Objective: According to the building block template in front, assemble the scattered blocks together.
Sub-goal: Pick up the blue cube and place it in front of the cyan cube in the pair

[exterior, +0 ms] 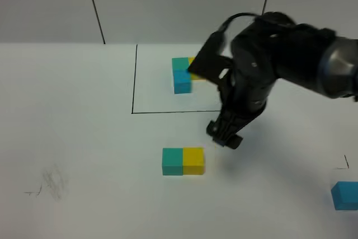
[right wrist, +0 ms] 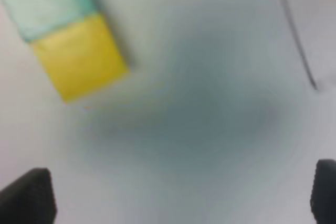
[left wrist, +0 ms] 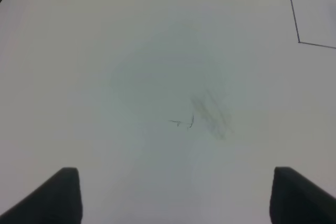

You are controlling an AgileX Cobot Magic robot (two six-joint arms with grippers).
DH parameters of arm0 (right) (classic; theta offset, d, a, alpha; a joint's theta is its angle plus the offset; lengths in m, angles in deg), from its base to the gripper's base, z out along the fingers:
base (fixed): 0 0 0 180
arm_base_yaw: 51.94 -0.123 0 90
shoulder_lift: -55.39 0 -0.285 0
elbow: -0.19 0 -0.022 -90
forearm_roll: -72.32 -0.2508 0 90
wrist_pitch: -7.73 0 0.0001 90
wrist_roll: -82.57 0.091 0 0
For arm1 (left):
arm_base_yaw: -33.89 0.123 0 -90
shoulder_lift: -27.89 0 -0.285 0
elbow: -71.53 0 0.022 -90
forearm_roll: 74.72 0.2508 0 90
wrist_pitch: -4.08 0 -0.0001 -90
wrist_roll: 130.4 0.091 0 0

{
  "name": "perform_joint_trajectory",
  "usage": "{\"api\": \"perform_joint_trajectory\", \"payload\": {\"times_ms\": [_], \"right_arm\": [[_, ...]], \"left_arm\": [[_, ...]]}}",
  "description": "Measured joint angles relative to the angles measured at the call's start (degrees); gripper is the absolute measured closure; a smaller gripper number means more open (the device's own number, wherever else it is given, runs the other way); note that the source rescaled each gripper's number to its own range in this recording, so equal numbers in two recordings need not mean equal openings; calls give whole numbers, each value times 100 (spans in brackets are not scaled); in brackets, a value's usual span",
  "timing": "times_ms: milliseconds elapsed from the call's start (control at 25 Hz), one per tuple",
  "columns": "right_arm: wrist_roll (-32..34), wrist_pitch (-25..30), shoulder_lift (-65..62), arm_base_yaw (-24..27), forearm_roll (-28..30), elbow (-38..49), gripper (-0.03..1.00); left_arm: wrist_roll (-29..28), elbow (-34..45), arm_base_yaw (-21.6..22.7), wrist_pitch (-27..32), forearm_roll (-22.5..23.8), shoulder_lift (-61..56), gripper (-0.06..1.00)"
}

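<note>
Two of three loose cubes stand joined: the matte teal-green cube touches the yellow cube, just outside the black-framed L-shaped template. The sky-blue cube waits well apart at the right, with bare white table between. Our right gripper gapes wide and left gripper is partly open, both holding nothing.

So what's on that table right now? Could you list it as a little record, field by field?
template: three cubes in an L, inside a black outline
teal cube, yellow cube: touching, side by side, outside the outline
blue cube: alone, far right
right gripper: open, empty, near the yellow cube
left gripper: partly open, empty, over a smudge
</note>
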Motion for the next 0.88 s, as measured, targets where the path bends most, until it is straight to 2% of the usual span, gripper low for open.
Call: {"api": "perform_joint_trajectory", "payload": {"times_ms": [120, 200, 360, 600, 880], "right_arm": [[1490, -449, -971, 471, 473, 937, -1], [2223, -704, -1576, 820, 675, 1561, 0], [3086, -1143, -2539, 1557, 747, 2608, 0], [3327, -1561, -2720, 2404, 415, 3591, 1], [3310, -2084, -2328, 2707, 125, 4179, 5]], "left_arm": [[0, 0, 0, 0, 0, 0, 35], [0, 0, 0, 0, 0, 0, 35], [0, 0, 0, 0, 0, 0, 35], [0, 0, 0, 0, 0, 0, 35], [0, 0, 0, 0, 0, 0, 35]]}}
